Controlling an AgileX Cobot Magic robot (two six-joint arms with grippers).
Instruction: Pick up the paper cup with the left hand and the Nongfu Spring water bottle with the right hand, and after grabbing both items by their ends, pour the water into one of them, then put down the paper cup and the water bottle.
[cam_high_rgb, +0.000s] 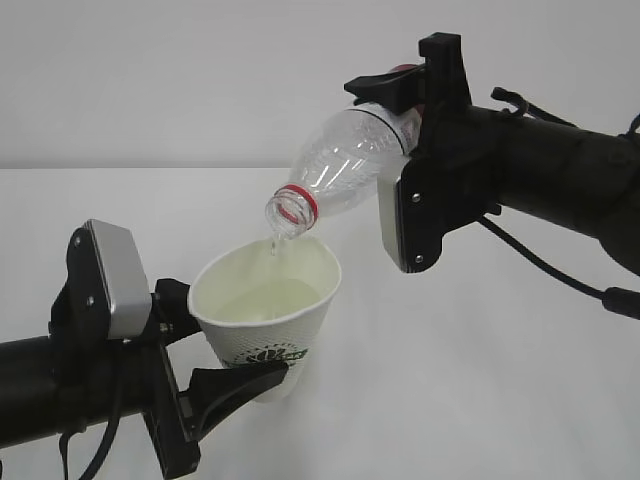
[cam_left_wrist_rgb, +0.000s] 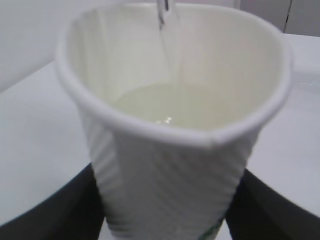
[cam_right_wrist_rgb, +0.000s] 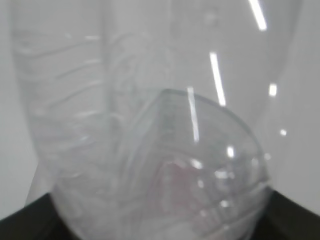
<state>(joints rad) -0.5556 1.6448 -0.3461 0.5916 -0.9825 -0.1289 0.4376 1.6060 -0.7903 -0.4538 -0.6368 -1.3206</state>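
Note:
The white paper cup (cam_high_rgb: 266, 322) with a green logo is held upright above the table, my left gripper (cam_high_rgb: 215, 355) shut on its lower part. Black fingers (cam_left_wrist_rgb: 55, 212) flank the cup (cam_left_wrist_rgb: 170, 170) in the left wrist view. Water (cam_left_wrist_rgb: 172, 105) fills the cup partway, and a thin stream (cam_left_wrist_rgb: 162, 20) falls into it. The clear Nongfu Spring water bottle (cam_high_rgb: 345, 165) is tilted mouth-down, its red neck ring (cam_high_rgb: 296, 205) just over the cup's far rim. My right gripper (cam_high_rgb: 405, 110) is shut on the bottle's body. The bottle (cam_right_wrist_rgb: 150, 125) fills the right wrist view.
The white table (cam_high_rgb: 480, 380) spreads under both arms, with a pale wall behind. A black cable (cam_high_rgb: 545, 265) trails from the right arm. No other objects show.

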